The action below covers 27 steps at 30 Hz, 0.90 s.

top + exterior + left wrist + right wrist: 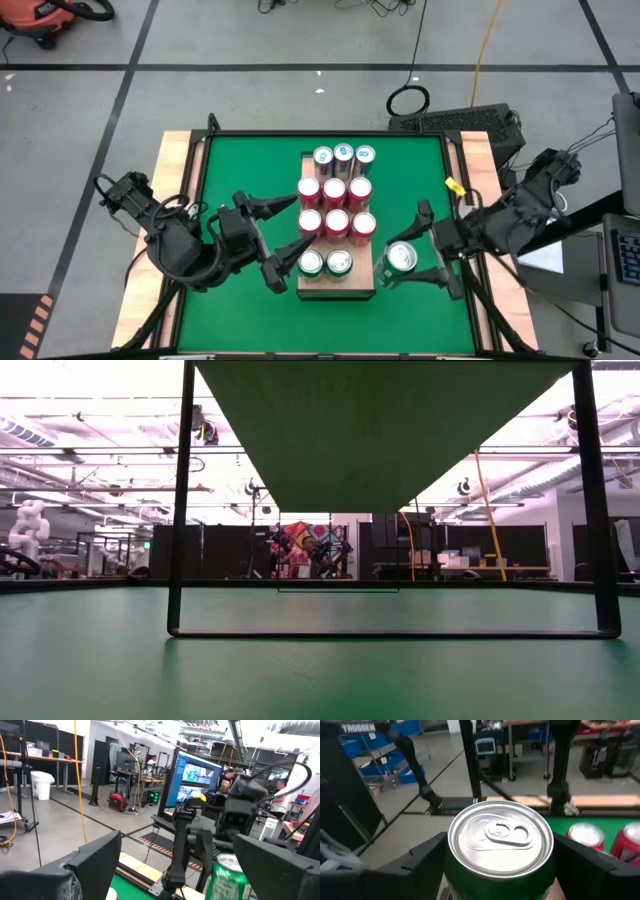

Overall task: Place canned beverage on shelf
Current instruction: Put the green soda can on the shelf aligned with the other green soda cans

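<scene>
The shelf is a pale wooden board raised high above the green table on a black metal frame. Upright on it stand three silver-topped cans at its far end, two rows of red cans and two green cans near its near end. Another green can is up in my right gripper, to the right of the shelf's near end; the left wrist view shows the same green can. My left gripper stands open and holds nothing. It hovers at the shelf's left side, by the red cans. My right gripper pinches the green can's side wall between its two fingers, just below the top rim. The fingers come about level from the table's right side. The can stands upright, its pull-tab top up; its bottom is hidden.
A black frame edges the table, with wooden strips outside it. A yellow tag sits at the right edge. Bare green surface lies left and right of the shelf. The left wrist view shows a monitor and a person beyond the table.
</scene>
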Motion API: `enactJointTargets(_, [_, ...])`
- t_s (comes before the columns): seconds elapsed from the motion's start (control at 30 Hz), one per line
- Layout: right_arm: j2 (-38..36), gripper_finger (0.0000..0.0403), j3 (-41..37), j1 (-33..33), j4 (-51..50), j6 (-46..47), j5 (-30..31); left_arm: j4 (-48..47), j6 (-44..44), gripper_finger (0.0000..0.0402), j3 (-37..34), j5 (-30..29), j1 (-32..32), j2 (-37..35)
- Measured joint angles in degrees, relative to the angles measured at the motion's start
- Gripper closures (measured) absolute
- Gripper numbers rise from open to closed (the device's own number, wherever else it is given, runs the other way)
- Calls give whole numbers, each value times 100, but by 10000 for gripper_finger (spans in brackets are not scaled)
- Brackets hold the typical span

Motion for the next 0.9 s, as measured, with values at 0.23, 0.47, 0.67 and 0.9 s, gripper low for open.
enactJointTargets(0.23, [-849, 108, -1523, 177, 839, 421, 11, 2, -6, 18, 0, -76, -35, 0])
enactJointTargets(0.47, [-1604, 108, -2896, 251, 2277, 419, 19, -5, -67, 18, 0, -246, -33, 31])
enactJointTargets(0.67, [-1589, 108, -3185, 245, 2377, 373, 25, -658, -797, 18, 0, -266, -33, 36])
enactJointTargets(0.9, [-1507, 108, -3189, 210, 2392, 95, 47, -878, -1080, 18, 0, -266, -19, 39])
